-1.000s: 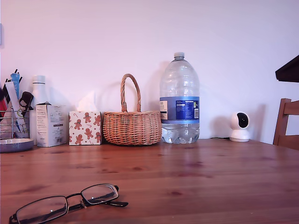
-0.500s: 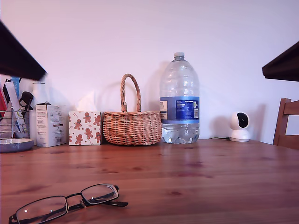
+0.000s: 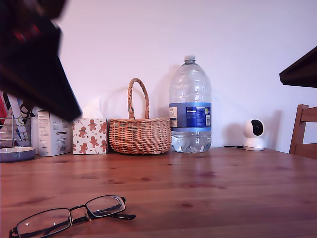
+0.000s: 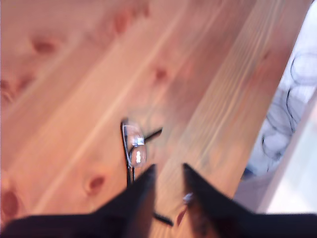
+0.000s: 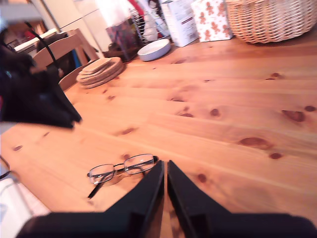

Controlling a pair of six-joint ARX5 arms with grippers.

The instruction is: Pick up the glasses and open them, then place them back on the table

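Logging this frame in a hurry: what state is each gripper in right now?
My first gripper: open, holding nothing, above the glasses.
My second gripper: nearly shut, a thin gap showing, holding nothing.

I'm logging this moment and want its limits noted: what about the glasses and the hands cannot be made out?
- Glasses: exterior view's bottom edge cuts the near lens.
- Glasses, first wrist view: motion blur, and my first hand hides part of the frame.
- Arm, exterior view's left: smeared dark shape, its hand unreadable.
- My second hand: only fingertips show.
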